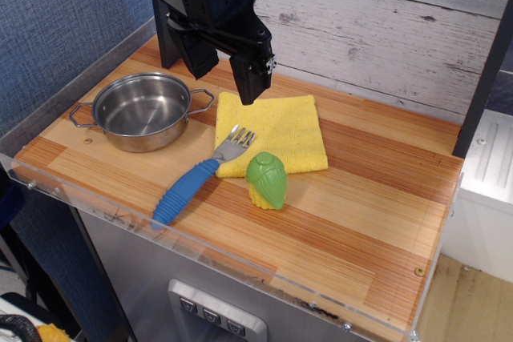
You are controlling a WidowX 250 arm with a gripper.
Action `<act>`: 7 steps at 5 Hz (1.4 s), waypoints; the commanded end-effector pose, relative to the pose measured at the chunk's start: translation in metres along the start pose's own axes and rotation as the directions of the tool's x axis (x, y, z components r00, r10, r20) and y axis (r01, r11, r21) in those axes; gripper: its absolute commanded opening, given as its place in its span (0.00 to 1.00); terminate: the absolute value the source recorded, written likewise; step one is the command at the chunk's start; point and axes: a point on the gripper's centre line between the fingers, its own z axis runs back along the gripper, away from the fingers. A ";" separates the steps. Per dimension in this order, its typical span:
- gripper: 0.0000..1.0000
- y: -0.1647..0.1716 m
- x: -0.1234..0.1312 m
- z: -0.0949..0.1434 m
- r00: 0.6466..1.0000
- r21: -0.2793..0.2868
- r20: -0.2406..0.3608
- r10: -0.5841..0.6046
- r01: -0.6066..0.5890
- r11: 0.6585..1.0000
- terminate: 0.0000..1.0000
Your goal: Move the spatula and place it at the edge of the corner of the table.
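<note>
Spatula (196, 180): lies flat on the tabletop (353, 222), lower left of centre in the frame, running diagonally; the blue ribbed handle points toward the near edge, and the silver tined head rests on the lower left corner of the yellow cloth (276, 132).
Neighbours: the green and yellow corn toy (267, 181) stands just right of the head, near it but apart; the steel pot (143, 110) sits to the upper left, clear of the handle.
Tool (252, 78): hangs above the cloth's upper left corner, well above the spatula and holding nothing; from this angle I cannot tell whether the fingers are apart or together.
Handling, as a judgement: the spatula looks stiff and light; the thick handle probably carries most of the weight, and its ribs should resist slipping. The metal head looks thin and smooth, a poorer place to pinch.
Where to hold: likely mid-handle, fingers across its width, away from the toy.
Pot contents: appears empty; only bare shiny metal shows inside.
Task state: spatula not yet grasped; corners of the tabletop are free.
</note>
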 end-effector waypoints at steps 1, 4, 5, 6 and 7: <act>1.00 0.000 0.000 0.000 1.000 0.000 0.000 0.000 0.000 1.000 0.00; 1.00 0.000 -0.029 -0.022 0.998 0.026 -0.068 -0.019 0.020 0.999 0.00; 1.00 0.007 -0.040 -0.032 0.995 0.031 -0.103 -0.012 0.016 0.999 0.00; 1.00 0.014 -0.047 -0.038 0.992 0.035 -0.125 -0.003 0.007 0.999 0.00; 1.00 0.013 -0.051 -0.042 0.990 0.029 -0.141 -0.007 0.011 1.000 0.00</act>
